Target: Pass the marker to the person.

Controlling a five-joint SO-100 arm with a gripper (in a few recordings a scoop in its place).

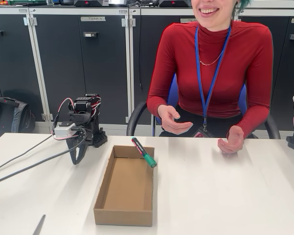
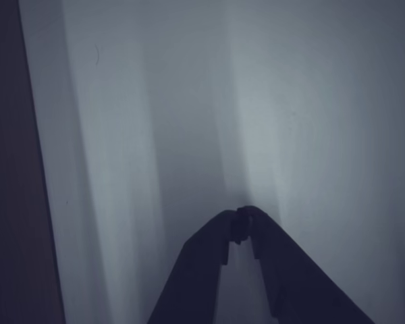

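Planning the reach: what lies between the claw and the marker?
In the fixed view, bare table and the cardboard box's left wall separate the claw from the marker.

Fixed view faces the person (image 1: 213, 68) across the table (image 1: 225, 196); wrist view looks close down at tabletop.
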